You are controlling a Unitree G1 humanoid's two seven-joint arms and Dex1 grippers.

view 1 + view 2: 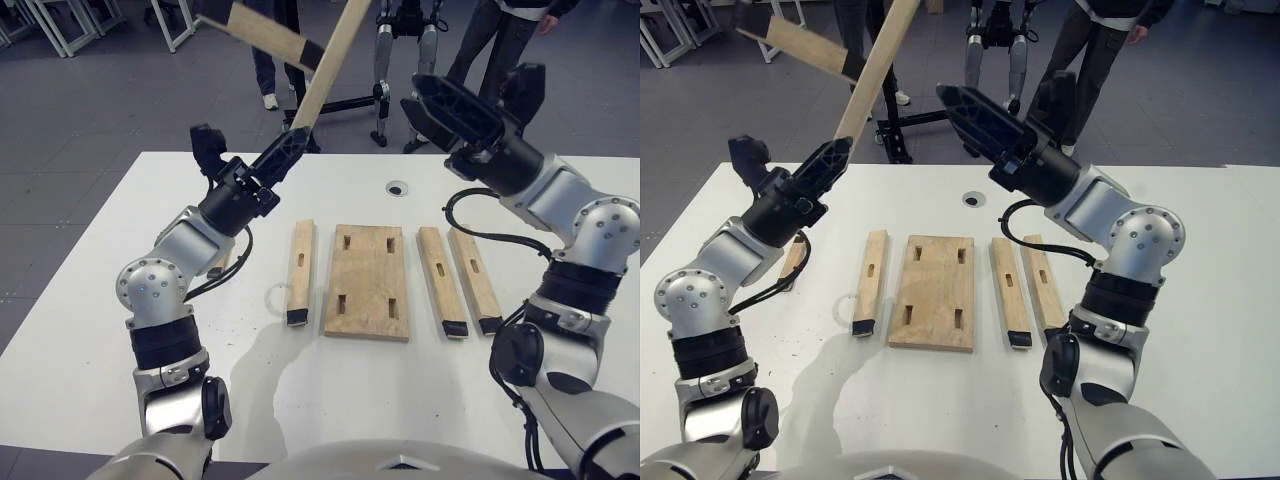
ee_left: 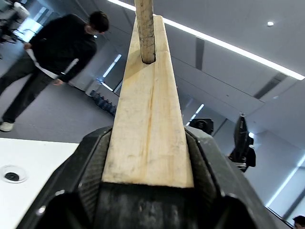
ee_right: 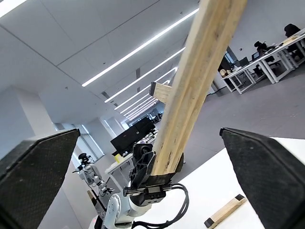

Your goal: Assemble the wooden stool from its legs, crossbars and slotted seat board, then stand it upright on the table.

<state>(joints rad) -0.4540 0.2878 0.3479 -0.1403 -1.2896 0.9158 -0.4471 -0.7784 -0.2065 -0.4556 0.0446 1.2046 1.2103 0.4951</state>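
Note:
My left gripper [image 1: 290,142] is shut on the lower end of a wooden leg [image 1: 330,65], held raised and slanting up over the table's far left. A crossbar [image 1: 265,32] with a dark end sits in the slot near the leg's middle [image 2: 145,33]. The right gripper [image 1: 487,95] hangs open in the air over the far right of the table, beside that leg and apart from it. The slotted seat board [image 1: 367,280] lies flat mid-table. One leg [image 1: 300,270] lies left of the board, and two legs [image 1: 441,280] [image 1: 475,278] lie right of it.
Another wooden piece [image 1: 792,258] lies under my left forearm. A round cable hole [image 1: 397,187] is set in the white table [image 1: 120,260] behind the board. The near half of the table is bare. People and frames stand beyond the far edge.

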